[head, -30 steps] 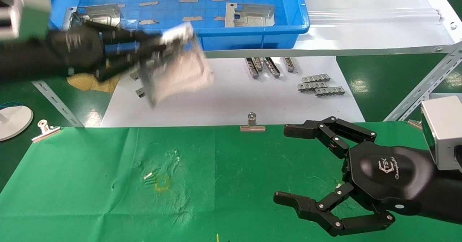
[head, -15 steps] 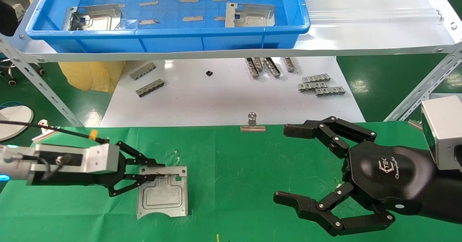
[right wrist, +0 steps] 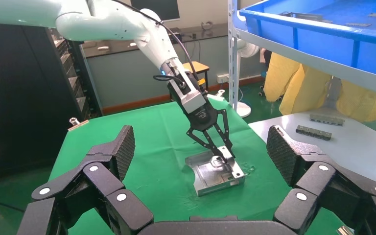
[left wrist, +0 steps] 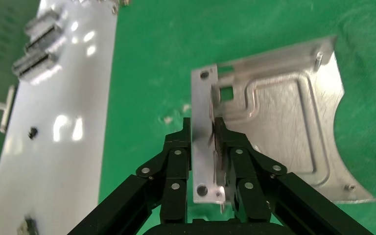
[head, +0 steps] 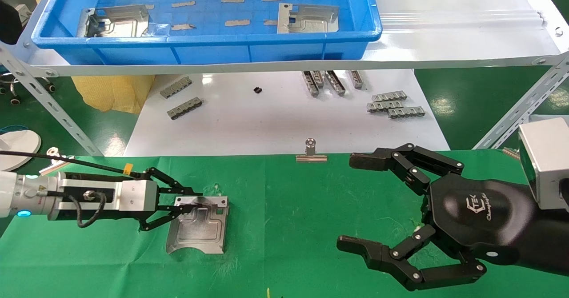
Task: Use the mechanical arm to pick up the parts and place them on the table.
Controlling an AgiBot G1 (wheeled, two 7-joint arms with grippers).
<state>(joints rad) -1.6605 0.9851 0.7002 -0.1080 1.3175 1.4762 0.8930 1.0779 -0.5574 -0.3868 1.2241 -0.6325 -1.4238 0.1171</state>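
A silver stamped part [head: 198, 229] lies on the green cloth table [head: 289, 209], left of centre. My left gripper [head: 195, 202] is shut on its upright edge flange; the left wrist view shows the fingertips [left wrist: 185, 131] pinching the flange of the part [left wrist: 284, 127]. The right wrist view shows the part [right wrist: 215, 174] and the left gripper [right wrist: 223, 159] on it. My right gripper [head: 351, 202], with a black "TEK" palm, hovers open and empty over the cloth at the right. Two more parts [head: 116, 20] [head: 307, 18] lie in the blue tray [head: 222, 51]. The yellow square mark is hidden.
A white board [head: 275, 120] behind the cloth holds grey slotted bars [head: 391, 104] [head: 180, 98]. Binder clips [head: 311, 153] [head: 55, 158] sit at the cloth's far edge. Slanted metal shelf struts [head: 520, 106] [head: 49, 102] stand on both sides.
My left arm carried the part down from beside the tray onto the cloth. Since half a second ago the part has shifted slightly, still gripped. The right arm has not moved.
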